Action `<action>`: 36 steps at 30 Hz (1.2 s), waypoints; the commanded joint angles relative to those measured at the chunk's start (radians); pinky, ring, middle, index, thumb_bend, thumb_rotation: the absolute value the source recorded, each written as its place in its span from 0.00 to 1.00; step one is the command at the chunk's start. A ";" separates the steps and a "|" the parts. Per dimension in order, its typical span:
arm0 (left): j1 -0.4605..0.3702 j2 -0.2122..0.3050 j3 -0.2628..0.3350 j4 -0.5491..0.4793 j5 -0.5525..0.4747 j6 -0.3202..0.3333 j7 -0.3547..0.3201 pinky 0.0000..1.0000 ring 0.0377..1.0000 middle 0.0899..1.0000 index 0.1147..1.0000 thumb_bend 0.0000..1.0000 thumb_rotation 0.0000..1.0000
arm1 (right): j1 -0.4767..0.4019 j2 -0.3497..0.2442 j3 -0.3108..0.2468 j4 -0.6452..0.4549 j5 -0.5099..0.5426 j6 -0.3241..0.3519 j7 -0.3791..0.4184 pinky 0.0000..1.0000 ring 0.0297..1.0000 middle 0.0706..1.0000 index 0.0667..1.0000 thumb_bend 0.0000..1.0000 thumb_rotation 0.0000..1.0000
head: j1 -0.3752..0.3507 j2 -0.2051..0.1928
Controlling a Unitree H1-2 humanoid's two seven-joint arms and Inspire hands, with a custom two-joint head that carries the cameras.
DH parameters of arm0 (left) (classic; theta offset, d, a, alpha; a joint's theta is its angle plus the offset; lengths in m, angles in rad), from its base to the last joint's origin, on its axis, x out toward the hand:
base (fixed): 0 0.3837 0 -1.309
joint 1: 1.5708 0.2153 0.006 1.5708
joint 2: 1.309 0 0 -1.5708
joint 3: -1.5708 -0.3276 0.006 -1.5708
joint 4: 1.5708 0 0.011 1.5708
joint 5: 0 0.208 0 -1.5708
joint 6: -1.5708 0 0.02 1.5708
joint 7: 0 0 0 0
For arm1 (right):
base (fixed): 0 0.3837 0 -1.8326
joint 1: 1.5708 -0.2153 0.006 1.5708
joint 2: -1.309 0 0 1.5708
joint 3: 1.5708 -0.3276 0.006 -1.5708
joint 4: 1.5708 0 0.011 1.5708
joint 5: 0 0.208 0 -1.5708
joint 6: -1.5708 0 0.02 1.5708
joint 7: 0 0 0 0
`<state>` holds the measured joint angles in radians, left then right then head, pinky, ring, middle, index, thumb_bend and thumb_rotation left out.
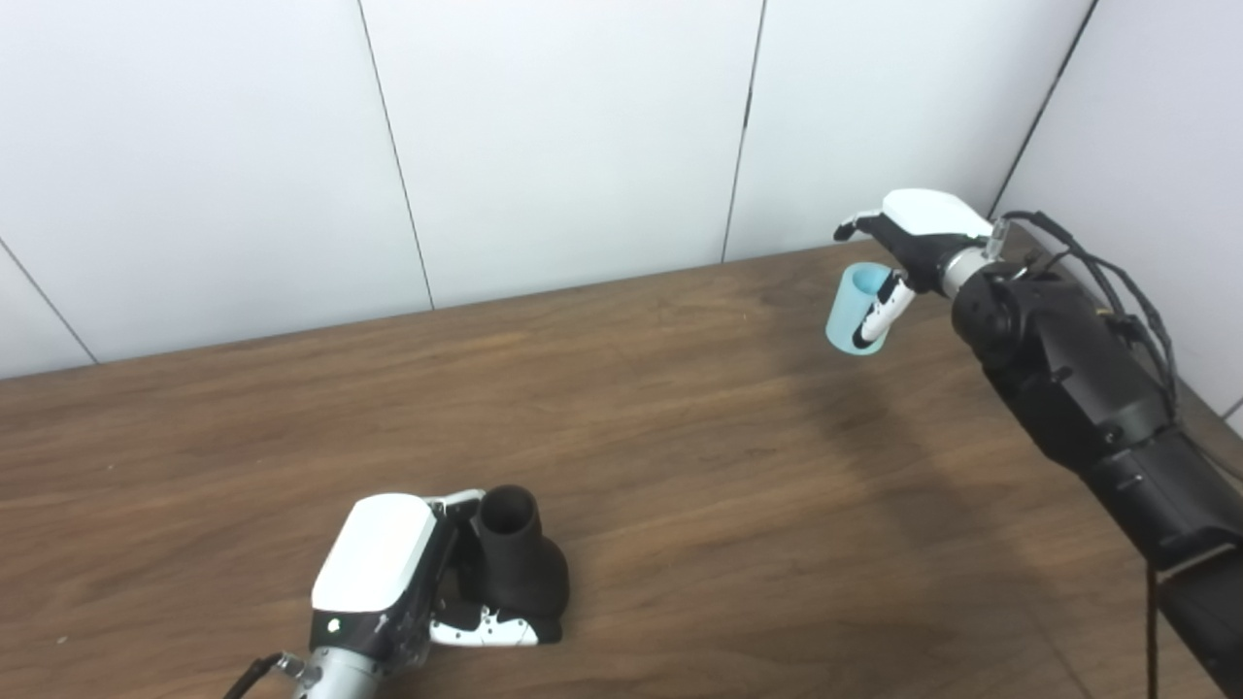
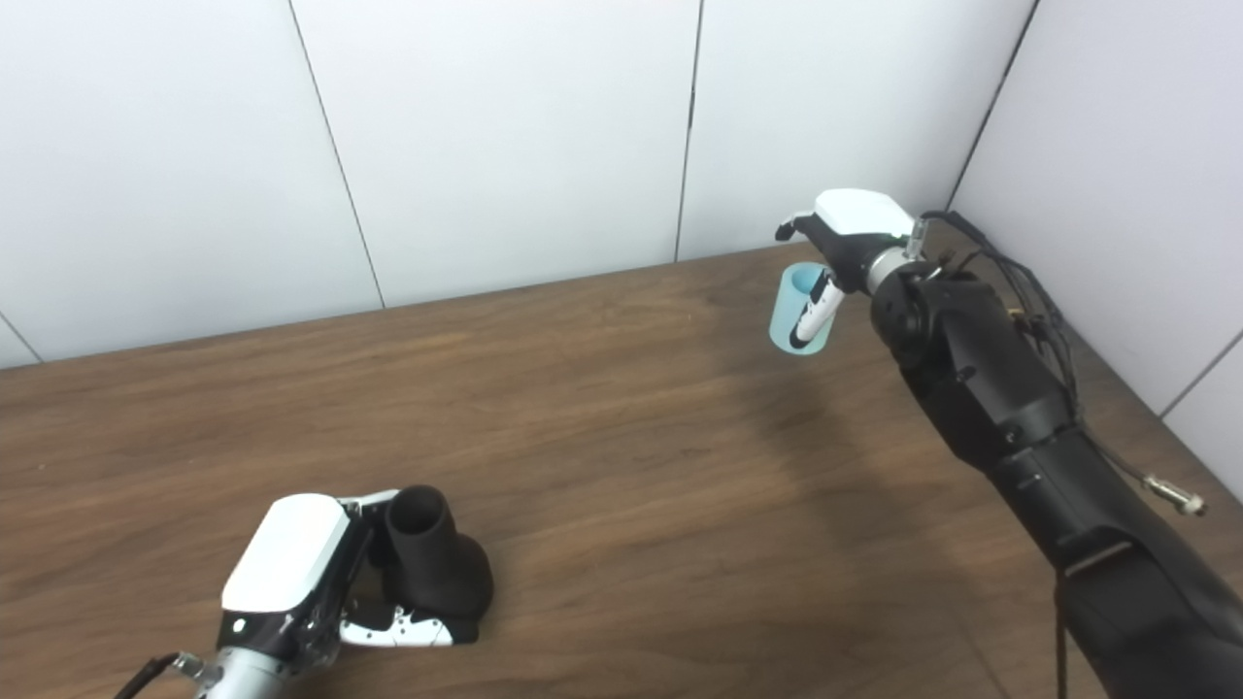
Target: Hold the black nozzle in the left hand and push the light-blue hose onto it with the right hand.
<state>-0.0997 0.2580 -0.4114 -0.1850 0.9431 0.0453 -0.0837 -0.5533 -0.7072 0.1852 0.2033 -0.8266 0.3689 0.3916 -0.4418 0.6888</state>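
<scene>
At the near left of the wooden table (image 1: 680, 466), the left hand (image 1: 408, 578) is wrapped around the black nozzle (image 1: 520, 563), which stands upright with its wide base on the tabletop and its narrow open neck pointing up. The fingers on the far side of the nozzle are mostly hidden behind it, and the wrist runs off the bottom edge, so only the white back of the hand and the thumb across the base show clearly. Well apart, at the far right corner near the white wall panels (image 1: 563, 136), the right hand (image 2: 840, 243) grasps the light-blue hose (image 2: 794, 311), a short tube held tilted above the table with its open end up. Its upper side is partly covered by the fingers. The right forearm is cut off at the lower right.
</scene>
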 commanded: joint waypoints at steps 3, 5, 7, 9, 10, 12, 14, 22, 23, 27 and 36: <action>0.018 0.018 0.010 0.001 0.025 0.014 -0.021 0.31 0.37 0.34 0.44 0.52 0.00 | -0.044 -0.010 -0.026 0.018 0.024 -0.010 -0.058 0.73 0.85 0.87 0.81 0.95 0.12 | 0.003 0.003; 0.018 0.015 0.007 -0.003 0.028 0.023 -0.038 0.31 0.38 0.34 0.44 0.52 0.00 | -0.041 -0.005 -0.027 0.023 0.037 0.002 -0.053 0.70 0.83 0.87 0.82 0.94 0.12 | 0.018 0.006; 0.019 0.011 0.005 -0.004 0.033 0.029 -0.046 0.33 0.40 0.34 0.44 0.52 0.00 | -0.037 -0.002 -0.033 0.027 0.054 0.008 -0.055 0.68 0.81 0.86 0.82 0.94 0.10 | 0.028 0.006; 0.019 0.007 0.003 -0.001 0.037 0.031 -0.047 0.33 0.41 0.35 0.44 0.52 0.00 | -0.032 -0.001 -0.038 0.038 0.072 0.001 -0.066 0.69 0.80 0.85 0.82 0.94 0.09 | 0.035 0.006; 0.020 0.005 0.002 0.000 0.038 0.033 -0.048 0.34 0.42 0.35 0.44 0.52 0.00 | -0.030 -0.002 -0.040 0.049 0.079 -0.006 -0.075 0.70 0.79 0.84 0.81 0.94 0.07 | 0.038 0.006; 0.021 0.002 0.004 0.004 0.036 0.031 -0.048 0.33 0.41 0.34 0.44 0.52 0.00 | -0.027 -0.002 -0.041 0.058 0.089 -0.007 -0.081 0.70 0.79 0.83 0.81 0.93 0.06 | 0.039 0.006; 0.021 -0.005 0.008 0.007 0.027 0.028 -0.043 0.31 0.38 0.39 0.42 0.52 0.00 | -0.026 -0.008 -0.035 0.061 0.095 -0.012 -0.084 0.69 0.77 0.83 0.80 0.92 0.05 | 0.036 0.006; 0.020 -0.015 -0.006 0.007 0.049 0.035 -0.050 0.33 0.40 0.34 0.44 0.52 0.00 | -0.024 -0.018 -0.032 0.063 0.112 -0.041 -0.100 0.61 0.71 0.77 0.78 0.91 0.04 | 0.052 0.009; 0.021 -0.016 -0.008 0.006 0.050 0.034 -0.047 0.31 0.38 0.39 0.43 0.52 0.00 | -0.025 -0.019 -0.030 0.062 0.113 -0.039 -0.097 0.63 0.73 0.79 0.78 0.91 0.04 | 0.052 0.010; 0.025 -0.017 -0.011 0.003 0.041 0.036 -0.054 0.34 0.40 0.35 0.43 0.52 0.00 | -0.031 -0.022 -0.027 0.078 0.119 -0.054 -0.105 0.66 0.74 0.81 0.78 0.90 0.04 | 0.050 0.012; 0.019 -0.016 -0.016 0.008 0.062 0.054 -0.073 0.32 0.39 0.35 0.43 0.52 0.00 | -0.034 -0.025 -0.016 0.091 0.123 -0.101 -0.119 0.67 0.61 0.64 0.66 0.84 0.00 | 0.055 0.017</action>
<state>-0.0946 0.2342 -0.4141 -0.1901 0.9747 0.0696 -0.0997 -0.5422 -0.6876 0.1764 0.3044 -0.6982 0.2986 0.3072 -0.3850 0.7056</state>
